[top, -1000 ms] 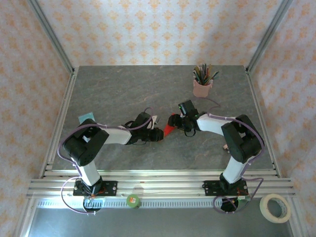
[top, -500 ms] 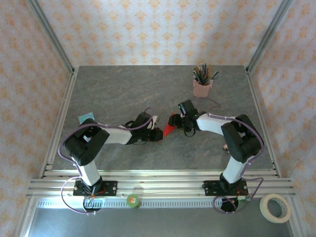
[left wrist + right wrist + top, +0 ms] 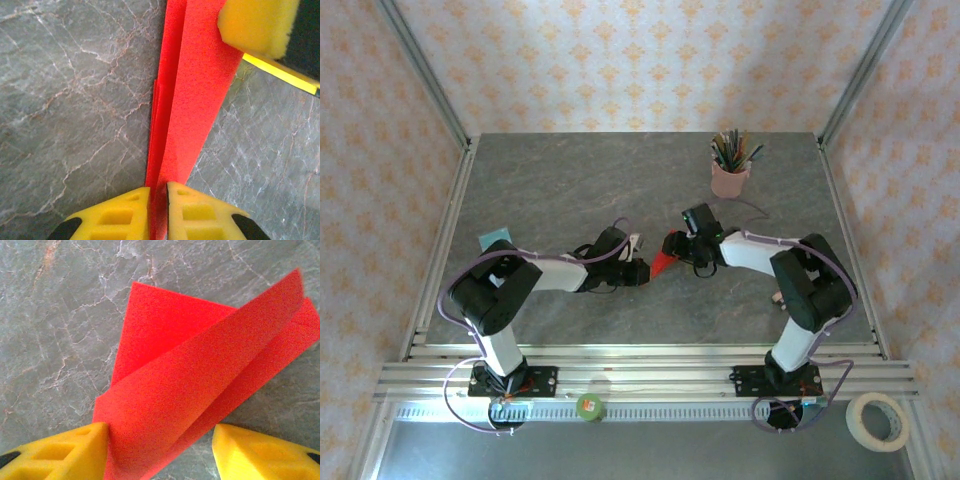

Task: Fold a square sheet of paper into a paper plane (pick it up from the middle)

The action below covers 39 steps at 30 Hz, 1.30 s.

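Now the red paper (image 3: 663,262) lies near the middle of the table (image 3: 550,180), well apart from the pink pencil cup (image 3: 730,178) at the far side, and is held between the two arms. It is already folded into a long, narrow wedge of several layers.

Compared with a second ago, its place in the overhead view is hardly altered, but the grip on it is. The left gripper (image 3: 158,192) has been drawn in, and its fingers are now pressed together on the narrow end of the paper, with nothing but the red layers between them. The right gripper (image 3: 160,440) has been narrowed a little yet is left spread around the wider end. One yellow pad (image 3: 75,445) is touching the paper's edge, while the other is kept just apart from it. In the right wrist view a loose flap is seen lifted off the layer beneath.

It is judged that a lengthwise crease is being worked: the pointed end is pinned by the left side so that the flap can be pressed down by the right. The plane is not yet finished, since the layers are sprung open. Care is called for, as such thin paper may be pulled from the pinch or creased askew.
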Each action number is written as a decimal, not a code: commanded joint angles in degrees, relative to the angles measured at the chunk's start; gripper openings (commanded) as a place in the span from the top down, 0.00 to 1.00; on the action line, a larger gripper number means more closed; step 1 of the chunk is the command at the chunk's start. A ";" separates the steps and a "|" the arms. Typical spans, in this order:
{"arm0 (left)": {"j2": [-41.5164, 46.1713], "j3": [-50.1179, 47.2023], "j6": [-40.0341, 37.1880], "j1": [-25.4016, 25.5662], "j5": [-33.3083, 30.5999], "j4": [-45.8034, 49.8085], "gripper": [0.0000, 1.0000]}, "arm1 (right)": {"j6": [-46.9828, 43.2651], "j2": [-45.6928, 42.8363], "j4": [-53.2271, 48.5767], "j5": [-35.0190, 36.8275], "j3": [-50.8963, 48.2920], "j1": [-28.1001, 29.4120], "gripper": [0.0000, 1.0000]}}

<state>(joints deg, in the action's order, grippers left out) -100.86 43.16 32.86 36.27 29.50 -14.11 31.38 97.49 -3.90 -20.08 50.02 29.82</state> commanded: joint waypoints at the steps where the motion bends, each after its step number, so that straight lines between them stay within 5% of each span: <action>1: -1.80 0.76 -1.39 -0.40 -1.94 2.59 0.84 | 0.63 -3.75 3.38 1.22 -3.14 0.23 0.41; 8: -2.31 0.82 -1.31 -0.41 -1.50 2.24 0.84 | 0.01 -10.61 5.97 -6.31 -6.87 0.23 0.42; 13: -2.33 1.08 -1.33 -0.41 -1.37 2.53 0.84 | 0.80 -9.64 10.59 -13.06 -7.63 0.50 0.54; 22: -2.41 1.23 -1.48 -0.41 -1.18 2.92 0.85 | 1.54 -4.19 13.30 -15.02 -4.36 2.33 0.76; 31: -2.37 1.23 -1.48 -0.44 -1.28 3.03 0.85 | 2.48 -9.33 9.70 -7.65 -6.94 2.34 0.69; 39: -2.24 1.23 -1.60 -0.40 -1.46 3.21 0.85 | 1.95 -8.51 11.84 -11.16 -6.11 2.43 0.75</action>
<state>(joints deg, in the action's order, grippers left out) -101.25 43.88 32.86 36.23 29.54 -13.17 33.63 88.09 6.96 -30.65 43.07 32.10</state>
